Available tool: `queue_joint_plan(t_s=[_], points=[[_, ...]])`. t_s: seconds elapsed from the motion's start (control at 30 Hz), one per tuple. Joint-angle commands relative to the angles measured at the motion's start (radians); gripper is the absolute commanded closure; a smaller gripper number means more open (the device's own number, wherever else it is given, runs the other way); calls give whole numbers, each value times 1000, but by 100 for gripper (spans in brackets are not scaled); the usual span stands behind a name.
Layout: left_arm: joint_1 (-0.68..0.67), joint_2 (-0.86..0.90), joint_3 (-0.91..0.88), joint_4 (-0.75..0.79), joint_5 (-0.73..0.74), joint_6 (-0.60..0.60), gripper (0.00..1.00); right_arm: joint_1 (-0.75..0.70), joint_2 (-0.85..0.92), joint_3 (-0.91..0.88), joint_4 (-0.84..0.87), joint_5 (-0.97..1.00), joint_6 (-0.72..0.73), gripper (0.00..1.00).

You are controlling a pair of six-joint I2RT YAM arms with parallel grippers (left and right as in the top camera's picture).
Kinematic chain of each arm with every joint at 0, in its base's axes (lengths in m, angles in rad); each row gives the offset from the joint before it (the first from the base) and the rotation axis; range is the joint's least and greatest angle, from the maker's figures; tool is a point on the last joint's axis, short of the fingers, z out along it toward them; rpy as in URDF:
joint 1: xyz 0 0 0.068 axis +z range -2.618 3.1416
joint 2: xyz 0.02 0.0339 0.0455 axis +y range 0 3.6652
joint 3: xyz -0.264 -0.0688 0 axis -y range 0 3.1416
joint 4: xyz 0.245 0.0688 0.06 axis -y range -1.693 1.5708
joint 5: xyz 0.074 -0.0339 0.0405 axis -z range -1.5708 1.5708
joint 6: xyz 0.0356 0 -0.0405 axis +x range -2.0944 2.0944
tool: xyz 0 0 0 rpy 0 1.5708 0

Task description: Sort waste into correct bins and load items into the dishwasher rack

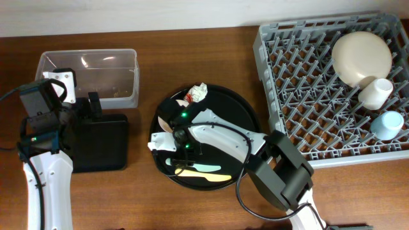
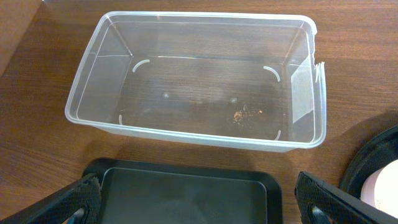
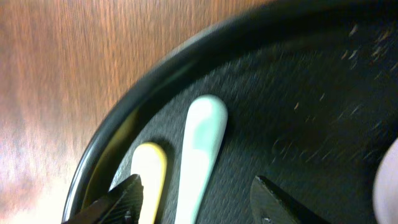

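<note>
– Crockery first: what does the overhead view show?

– Three pieces are loaded. The large cream plastic plate, the small white plastic cup and the small light-blue plastic cup stand at the right side of the large square grey lattice dishwasher rack. Outstanding on the large round black tray are the crumpled white paper wad, the small red wrapper, the pink-rimmed plastic bowl, partly under the right arm, and both knives at the near edge. In my judgement none of this waste has been sorted.

– And the left wrist view?

– The clear rectangular plastic tub holds only a few brown crumbs. The shallow black rectangular tray just beside it has nothing on it. The left gripper hovers over that tray, jaws at full spread, holding nothing.

– The right wrist view?

– The right gripper is low over the round tray, jaws partly apart, astride the handle of the mint-green plastic knife. One finger overlaps the yellow plastic knife lying alongside. I see no grip on either knife. Whitish specks dot the tray floor, but I cannot make out a heap of grains.

– Your assessment?

– About half the tableware is racked. The bowl, the two knives and all the waste are left to do.
</note>
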Motion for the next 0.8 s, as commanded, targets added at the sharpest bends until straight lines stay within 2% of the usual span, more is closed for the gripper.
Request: queue_joint_plan(t_s=[0.0,0.2,0.4,0.43,0.5,0.77], points=[[5,0,21,2,-6,-13,1,44,9,-4,27,79,4,43],[5,0,21,2,-6,-13,1,116,64,-4,51,225,36,45],[5,0,21,2,-6,-13,1,113,95,-4,86,234,49,46],[5,0,21,2,-6,-13,1,110,94,-3,89,235,49,49],[5,0,21,2,-6,-13,1,107,94,-3,84,235,50,64],[5,0,21,2,-6,-13,1,107,85,-2,69,291,49,69]])
